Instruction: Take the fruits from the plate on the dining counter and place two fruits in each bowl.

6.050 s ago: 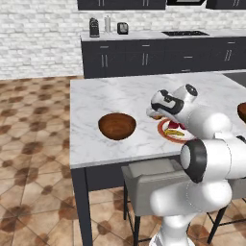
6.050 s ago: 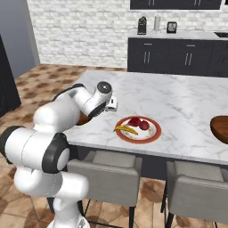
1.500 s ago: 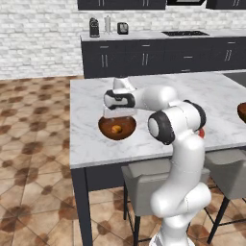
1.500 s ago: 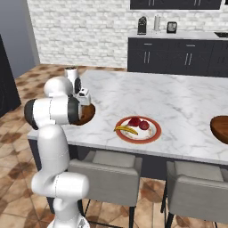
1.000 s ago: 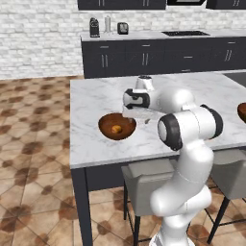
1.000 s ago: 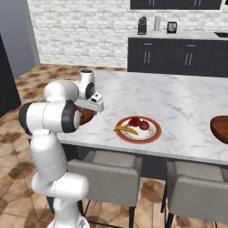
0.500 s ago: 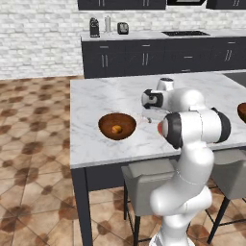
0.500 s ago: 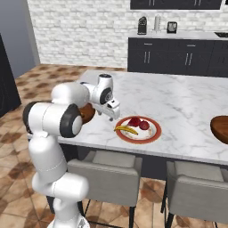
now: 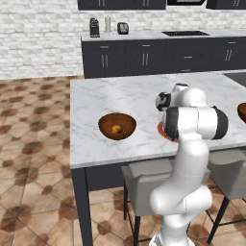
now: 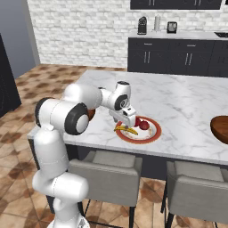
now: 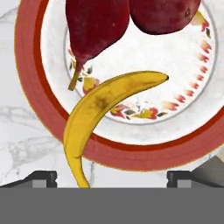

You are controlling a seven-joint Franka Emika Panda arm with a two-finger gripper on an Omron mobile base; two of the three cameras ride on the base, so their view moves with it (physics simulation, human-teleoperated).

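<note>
Both base views look forward and down from behind the arm, left and right, sharing the marble surface. The hand view peers closely down on the plate.

On the dining counter, the plate lies near the front edge, about midway along it. In the hand view, the banana lies across the plate's rim at 7 o'clock, its stem end out over the counter. One pear-shaped fruit lies at 11 o'clock on the plate, stem toward 7 o'clock; a rounder fruit sits just beside it at 1 o'clock. A bowl stands at the plate's 9 o'clock, well apart, with an orange fruit in it. The second bowl stands at 3 o'clock.
</note>
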